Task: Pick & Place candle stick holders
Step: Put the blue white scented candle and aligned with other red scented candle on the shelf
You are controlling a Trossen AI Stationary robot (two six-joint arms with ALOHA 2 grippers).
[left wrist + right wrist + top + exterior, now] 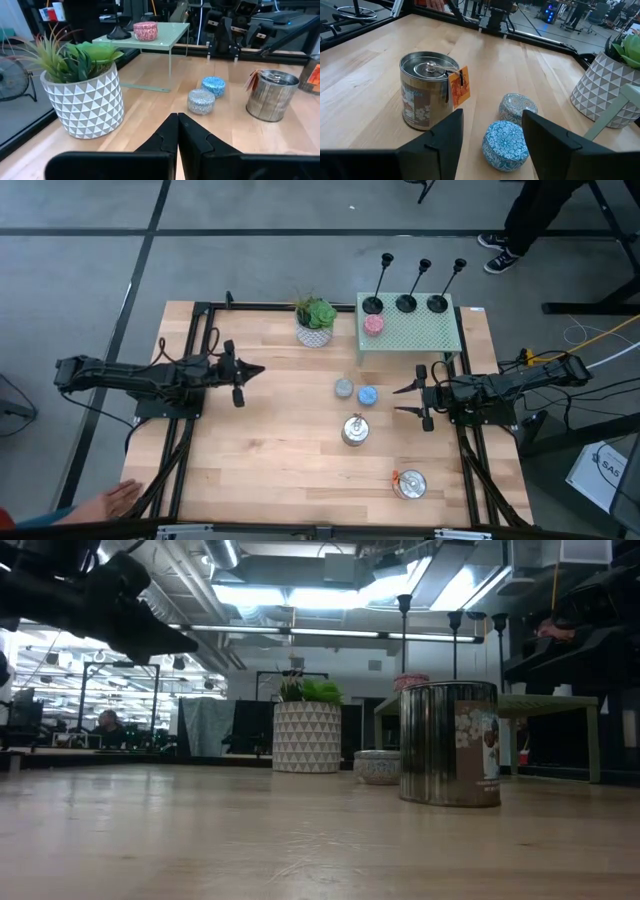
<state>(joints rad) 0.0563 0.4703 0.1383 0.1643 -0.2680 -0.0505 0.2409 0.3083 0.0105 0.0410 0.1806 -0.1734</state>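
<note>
Nothing looks started; all three candle stick holders (405, 302) stand in a row on the green stand (410, 332) at the surface's far side. The left claw (250, 372) is pinched closed and empty; the right claw (403, 401) hangs half open and empty, near the tins.

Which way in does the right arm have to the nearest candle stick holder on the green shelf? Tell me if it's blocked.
Probably not blocked: the right gripper, fingers open, sits just below the green shelf, and nothing stands between it and the rightmost candle stick holder.
</note>
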